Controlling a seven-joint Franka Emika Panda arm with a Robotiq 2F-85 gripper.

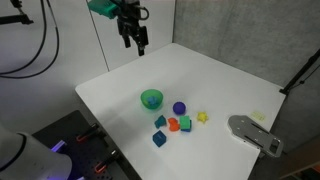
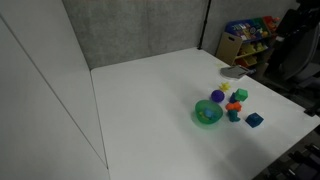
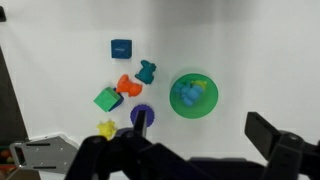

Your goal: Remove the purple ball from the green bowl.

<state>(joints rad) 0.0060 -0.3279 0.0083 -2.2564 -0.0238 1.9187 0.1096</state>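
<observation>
The green bowl (image 1: 151, 98) stands on the white table, and it shows in the other exterior view (image 2: 207, 114) and in the wrist view (image 3: 193, 96). A bluish shape shows inside the bowl in the wrist view. The purple ball (image 1: 179, 108) lies on the table just beside the bowl, outside it, in both exterior views (image 2: 217, 96). In the wrist view the ball (image 3: 138, 117) is partly hidden by a finger. My gripper (image 1: 135, 40) hangs high above the table, roughly over the bowl and the ball. It is open and empty (image 3: 205, 135).
Small blocks cluster by the ball: blue blocks (image 1: 160, 121), an orange piece (image 1: 173, 125), a green cube (image 1: 184, 123) and a yellow star (image 1: 202, 117). A grey flat object (image 1: 255, 133) lies at the table's edge. A shelf of colourful items (image 2: 250, 40) stands beyond the table.
</observation>
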